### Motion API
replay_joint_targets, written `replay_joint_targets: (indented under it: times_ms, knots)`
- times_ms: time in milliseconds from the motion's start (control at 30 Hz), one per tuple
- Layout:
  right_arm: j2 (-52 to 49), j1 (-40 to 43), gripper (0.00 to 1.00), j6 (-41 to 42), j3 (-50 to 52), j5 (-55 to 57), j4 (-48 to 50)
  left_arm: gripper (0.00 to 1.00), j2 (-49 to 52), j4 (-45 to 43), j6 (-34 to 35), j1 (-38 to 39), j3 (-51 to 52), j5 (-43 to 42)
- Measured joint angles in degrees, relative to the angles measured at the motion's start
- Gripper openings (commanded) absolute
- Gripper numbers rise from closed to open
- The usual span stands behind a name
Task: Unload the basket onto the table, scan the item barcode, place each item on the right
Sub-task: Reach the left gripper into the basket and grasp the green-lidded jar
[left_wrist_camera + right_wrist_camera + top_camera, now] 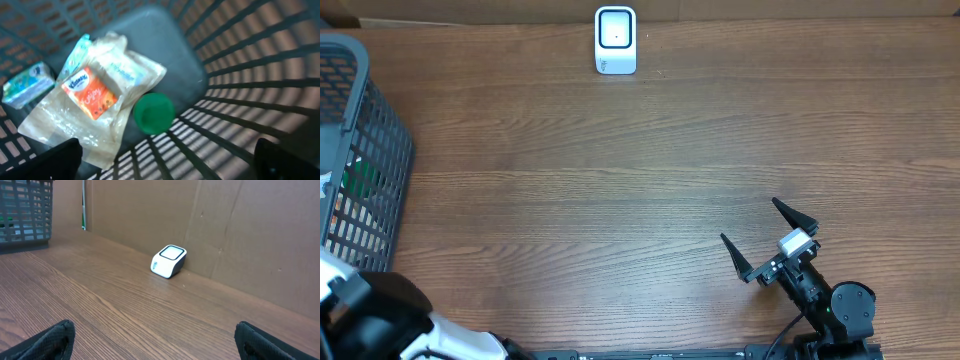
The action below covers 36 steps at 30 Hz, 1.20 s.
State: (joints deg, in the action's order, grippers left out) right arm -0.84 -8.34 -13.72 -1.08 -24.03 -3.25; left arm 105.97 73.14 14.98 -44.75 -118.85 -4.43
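Looking down into the grey mesh basket (240,75), the left wrist view shows an orange tissue pack (90,92) inside a crinkled clear bag, a green round item (154,113) beside it, and a blue-green pack (27,84) at the left. No barcode shows on any of them. My left gripper (169,159) hangs open above the basket floor, holding nothing. The white scanner (615,40) stands at the far edge of the table, and the right wrist view also has the scanner (168,261) ahead. At the near right, my right gripper (748,219) is open and empty over bare wood.
The basket (365,150) fills the table's left edge, its walls rising around my left gripper. A brown cardboard wall (240,235) runs behind the scanner. The left arm (370,310) sits at the near left corner. Wooden tabletop (620,200) lies between basket, scanner and right arm.
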Motion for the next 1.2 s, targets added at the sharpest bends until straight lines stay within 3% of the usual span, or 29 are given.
replay_joint_targets:
  times_ms: [733,1200]
  knots:
    - [0.00,0.00,1.00,-0.02,0.00,0.02,0.00,0.96,21.35,0.52,-2.05,0.15,0.00,0.83]
    - [0.00,0.00,1.00,0.00,0.00,0.00,0.00,0.88,22.75,1.73,-3.82,1.75,-0.02,-0.04]
